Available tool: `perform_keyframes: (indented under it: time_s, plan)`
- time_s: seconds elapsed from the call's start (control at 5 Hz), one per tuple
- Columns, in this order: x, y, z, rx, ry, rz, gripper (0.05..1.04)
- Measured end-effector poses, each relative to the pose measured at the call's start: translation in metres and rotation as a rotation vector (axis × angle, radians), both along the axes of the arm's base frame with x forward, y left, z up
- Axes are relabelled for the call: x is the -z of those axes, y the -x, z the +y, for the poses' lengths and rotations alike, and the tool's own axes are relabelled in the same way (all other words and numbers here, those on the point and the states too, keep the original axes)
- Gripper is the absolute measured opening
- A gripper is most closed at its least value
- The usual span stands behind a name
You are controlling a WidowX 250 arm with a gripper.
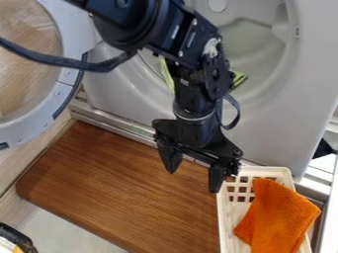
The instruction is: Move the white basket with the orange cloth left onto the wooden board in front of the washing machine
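While the black arm (191, 74) slants down, its gripper (194, 173) hangs spread wide — over the wooden board (119, 188), near the right basket (228, 227) with orange cloth (280, 217) — before a laundry machine (284, 128).

Count: 1 front-loading machine (284, 118) with 1 round door (26, 131). 1 wooden board (112, 183). 1 cream basket (223, 227), at board's right edge. Cloths: 1 orange cloth (274, 217), in basket; yellow-green cloth (239, 79) in 2 visible patches at machine's opening, can't tell if 1 piece or 2. 1 black-and-yellow item (16, 238), cut off, beyond board's left part.
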State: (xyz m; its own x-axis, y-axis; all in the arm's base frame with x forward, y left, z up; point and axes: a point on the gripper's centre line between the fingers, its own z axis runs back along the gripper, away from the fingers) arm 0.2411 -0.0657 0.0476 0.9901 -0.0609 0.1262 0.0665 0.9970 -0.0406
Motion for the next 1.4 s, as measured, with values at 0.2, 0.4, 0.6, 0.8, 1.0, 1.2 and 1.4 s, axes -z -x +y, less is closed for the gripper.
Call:
perform_keyframes:
  time_s: [0.2, 0.4, 0.6, 0.8, 1.0, 1.2, 1.4]
  plan:
    - [0.007, 0.002, 0.0, -0.006, -0.005, 0.021, 1.001]
    - [0.017, -0.002, -0.023, 0.008, 0.013, -0.019, 1.001]
    - [0.039, -0.012, -0.049, -0.068, 0.067, -0.082, 1.001]
    - [0.062, -0.015, -0.057, -0.112, 0.071, -0.073, 1.0]
    - [0.072, -0.014, -0.052, -0.145, 0.039, -0.062, 0.999]
    - [0.077, -0.011, -0.049, -0.141, 0.017, -0.036, 0.999]
    - [0.073, -0.013, -0.051, -0.134, 0.031, -0.049, 0.999]
